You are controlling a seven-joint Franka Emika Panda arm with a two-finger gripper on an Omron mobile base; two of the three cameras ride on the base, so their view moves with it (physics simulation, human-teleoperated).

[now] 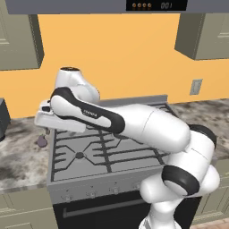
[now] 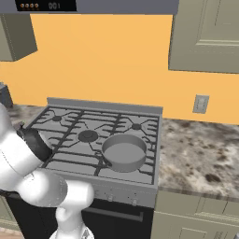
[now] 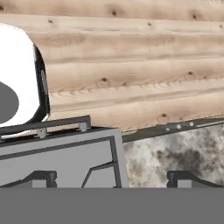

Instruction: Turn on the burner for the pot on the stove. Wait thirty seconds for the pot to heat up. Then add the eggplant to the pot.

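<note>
Left base view: arm reaches left across the stove, its hand over the stove's left edge near the back, side-on and partly hidden by the wrist, so finger spread not readable here. Eggplant lies on the marble worktop just left of the stove, just below the hand, apart from it. A front-left burner is bare; knobs run along the front panel. Right base view: pot sits on the stove's front right grate, handle pointing front-left, nothing inside. Middle burner and the back burners bare. Worktop goes on to the right of the stove, wall outlet above it. Arm rises at lower left. Hand view: two dark fingertips at the bottom edge, set far apart, hand wide with nothing between them. Looks down past the stove's grey corner on the left and marble worktop on the right, wood floor beyond; eggplant not made out here.
</note>
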